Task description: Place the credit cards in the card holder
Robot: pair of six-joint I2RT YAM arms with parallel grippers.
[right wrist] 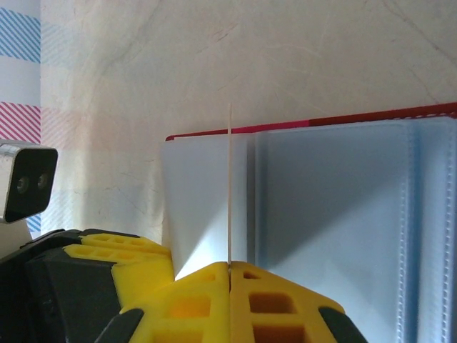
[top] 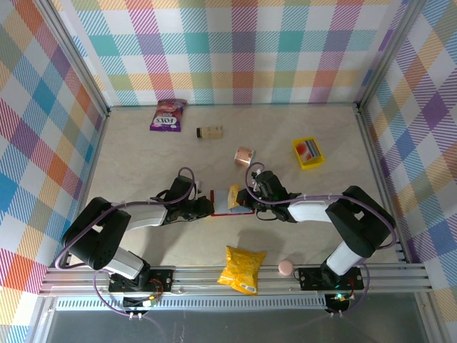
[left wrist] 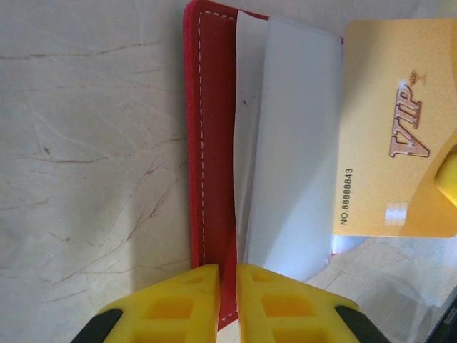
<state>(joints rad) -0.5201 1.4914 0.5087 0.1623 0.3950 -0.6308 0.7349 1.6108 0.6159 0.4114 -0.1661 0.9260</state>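
The red card holder (top: 227, 211) lies open on the table between both arms. In the left wrist view its red stitched cover (left wrist: 211, 143) and clear inner pockets (left wrist: 293, 143) show, and my left gripper (left wrist: 228, 286) is shut on the cover's edge. A yellow VIP credit card (left wrist: 400, 128) stands over the pockets. My right gripper (right wrist: 230, 270) is shut on that yellow card (right wrist: 229, 186), seen edge-on as a thin line in front of the clear pockets (right wrist: 335, 214). From above, the left gripper (top: 203, 207) and right gripper (top: 250, 202) flank the card (top: 233, 196).
A small yellow tray (top: 311, 166) holding more cards sits at the back right. A purple snack bag (top: 168, 114), a small bottle (top: 210, 131) and a copper-coloured roll (top: 245, 154) lie farther back. A yellow chip bag (top: 243, 268) and a pink ball (top: 285, 267) rest near the front rail.
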